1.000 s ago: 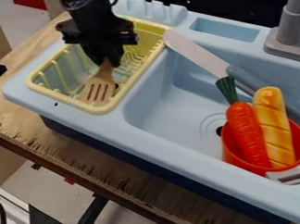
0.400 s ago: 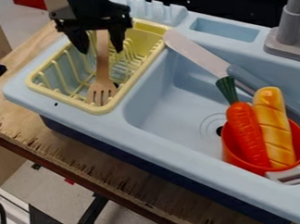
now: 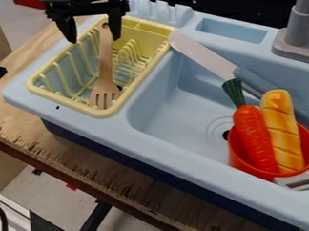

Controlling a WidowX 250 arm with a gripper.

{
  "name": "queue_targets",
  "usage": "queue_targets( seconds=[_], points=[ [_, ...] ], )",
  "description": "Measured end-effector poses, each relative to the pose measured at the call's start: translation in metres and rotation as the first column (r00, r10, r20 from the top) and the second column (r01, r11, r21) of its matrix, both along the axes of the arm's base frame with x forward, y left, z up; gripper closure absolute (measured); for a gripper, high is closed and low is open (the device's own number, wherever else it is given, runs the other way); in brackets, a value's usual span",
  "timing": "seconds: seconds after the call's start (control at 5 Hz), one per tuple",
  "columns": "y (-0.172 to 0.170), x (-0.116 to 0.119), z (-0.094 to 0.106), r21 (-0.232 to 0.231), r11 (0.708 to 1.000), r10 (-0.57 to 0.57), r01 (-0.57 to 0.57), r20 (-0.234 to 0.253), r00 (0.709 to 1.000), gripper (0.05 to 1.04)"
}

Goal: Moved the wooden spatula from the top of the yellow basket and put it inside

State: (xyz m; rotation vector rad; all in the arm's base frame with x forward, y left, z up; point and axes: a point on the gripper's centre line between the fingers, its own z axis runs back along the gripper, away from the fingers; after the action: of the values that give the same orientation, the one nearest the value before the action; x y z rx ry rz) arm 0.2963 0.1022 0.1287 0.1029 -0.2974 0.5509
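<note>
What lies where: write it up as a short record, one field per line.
gripper: open, fingertips on either side of the spatula's handle end in this view
spatula: wooden, slotted head down in the basket
basket: yellow rack, set beside the sink basin
knife: blade slanting over the basin's far side
pot: orange-red, in the basin
pot contents: carrot; bread

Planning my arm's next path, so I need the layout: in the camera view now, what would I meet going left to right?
Yellow basket holding the wooden spatula → knife blade → toy carrot → toy bread.
</note>
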Motion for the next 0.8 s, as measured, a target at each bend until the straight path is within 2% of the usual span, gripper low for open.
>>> queue_targets(
  seconds=[0.2, 0.4, 0.6, 0.8],
  points=[
    [-0.02, -0.009, 0.001, 0.039, 0.999, -0.005, 0.005, -0.005, 1.0, 0.086],
    [-0.041, -0.014, 0.004, 0.015, 0.999, -0.028, 0.028, -0.025, 0.999, 0.086],
    [-0.073, -0.03, 0.013, -0.011, 0.998, -0.055, 0.055, -0.02, 0.998, 0.086],
    [-0.112, -0.042, 0.012, -0.078, 0.99, -0.118, 0.114, -0.045, 0.992, 0.086]
  ],
)
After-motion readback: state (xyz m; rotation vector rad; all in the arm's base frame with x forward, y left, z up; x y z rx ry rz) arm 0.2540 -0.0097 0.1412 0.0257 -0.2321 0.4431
